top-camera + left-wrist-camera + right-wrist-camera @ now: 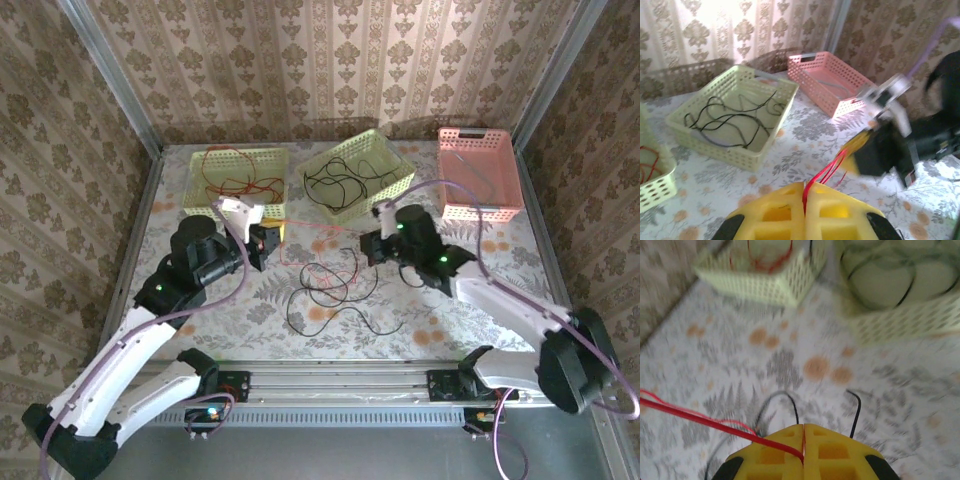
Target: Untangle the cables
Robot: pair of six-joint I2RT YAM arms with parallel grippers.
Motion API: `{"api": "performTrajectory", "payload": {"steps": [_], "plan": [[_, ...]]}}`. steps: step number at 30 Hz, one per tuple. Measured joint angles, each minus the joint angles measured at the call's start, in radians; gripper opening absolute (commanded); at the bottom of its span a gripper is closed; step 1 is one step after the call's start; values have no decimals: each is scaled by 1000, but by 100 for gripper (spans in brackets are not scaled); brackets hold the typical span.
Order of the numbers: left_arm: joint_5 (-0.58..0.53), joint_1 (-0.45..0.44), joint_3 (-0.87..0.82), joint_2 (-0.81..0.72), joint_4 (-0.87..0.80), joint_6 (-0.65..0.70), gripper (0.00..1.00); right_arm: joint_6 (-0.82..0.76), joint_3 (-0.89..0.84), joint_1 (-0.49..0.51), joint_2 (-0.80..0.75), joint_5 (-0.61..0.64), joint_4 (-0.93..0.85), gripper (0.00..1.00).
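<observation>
A red cable (318, 241) stretches between my two grippers above the middle of the table. My left gripper (268, 240) is shut on one end; in the left wrist view the red cable (826, 174) runs out from between the closed yellow fingertips (790, 200) towards the right gripper (875, 150). My right gripper (368, 246) is shut on the other end, where the red cable (715, 422) leaves its pressed-together fingertips (785, 440) to the left. Loose black cables (330, 292) lie looped on the table below and between the grippers, and one black cable end and a black cable loop curl just ahead of the right gripper.
Three baskets stand along the back: a pale green basket (200, 160) with red cables, a second pale green basket (400, 170) with black cables, and a pink basket (478, 200) at the right. Patterned walls enclose the table.
</observation>
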Motion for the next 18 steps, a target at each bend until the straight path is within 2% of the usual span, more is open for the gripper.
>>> {"api": "performTrajectory", "payload": {"steps": [4,7,11,14,18], "plan": [[34,105,10,0,-20,-29,0,28,0,-95,-130,-15,3,0],[7,224,64,-4,-26,-55,0,59,-11,-214,-169,48,-63,0],[1,304,138,-13,-18,-81,0,105,-32,-344,-198,89,-147,0],[1,346,162,-17,-9,-103,0,132,-33,-391,-227,89,-180,0],[37,374,163,0,0,-153,0,153,-26,-399,-242,48,-181,0]]}}
